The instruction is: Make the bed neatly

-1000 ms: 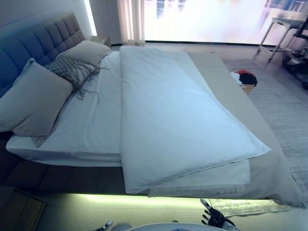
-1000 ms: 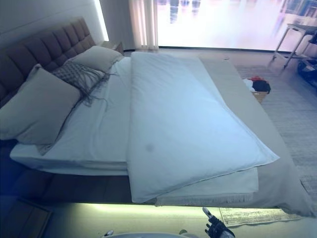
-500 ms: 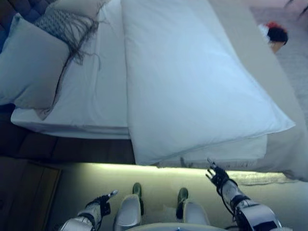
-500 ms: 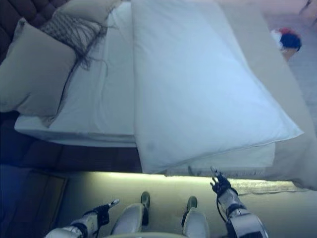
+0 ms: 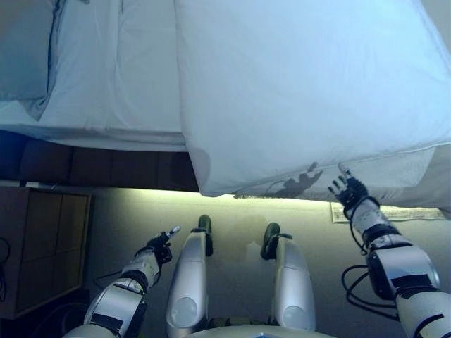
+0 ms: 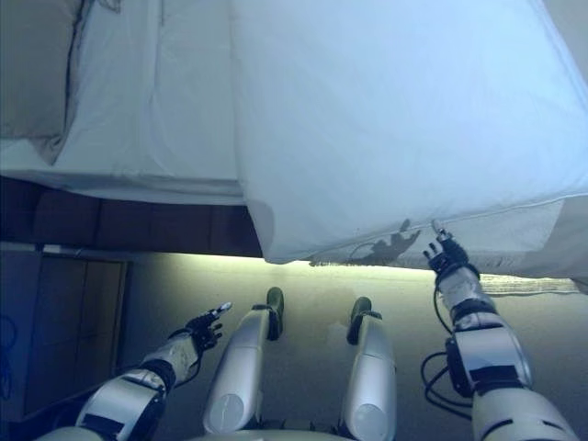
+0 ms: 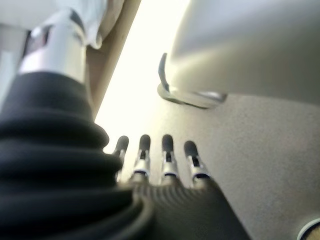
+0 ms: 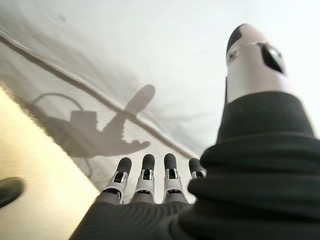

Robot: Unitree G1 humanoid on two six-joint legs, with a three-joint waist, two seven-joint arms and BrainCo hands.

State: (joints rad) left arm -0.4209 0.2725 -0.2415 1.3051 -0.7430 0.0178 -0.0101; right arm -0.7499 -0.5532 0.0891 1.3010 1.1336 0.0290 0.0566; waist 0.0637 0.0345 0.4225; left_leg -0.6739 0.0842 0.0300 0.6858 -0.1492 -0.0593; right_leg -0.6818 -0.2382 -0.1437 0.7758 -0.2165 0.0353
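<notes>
A white duvet [image 5: 303, 84] lies folded over the right part of the bed, its near corner [image 5: 208, 186] hanging over the bed's edge. The white sheet [image 5: 120, 77] is bare on the left part. My right hand [image 5: 347, 190] is raised with straight fingers [image 8: 145, 170] close to the duvet's hanging edge and holds nothing. My left hand [image 5: 159, 246] is low over the floor beside the bed, fingers [image 7: 165, 150] straight, empty.
A grey pillow [image 5: 25, 49] lies at the far left of the bed. A wooden bedside cabinet [image 5: 39, 246] stands at the lower left. A grey bedspread [image 5: 440, 186] hangs at the right. A lit strip runs under the dark bed frame [image 5: 99, 165].
The camera has tilted down and come closer to the bed. My right hand has moved towards the duvet's near edge. My left hand has come further into view.
</notes>
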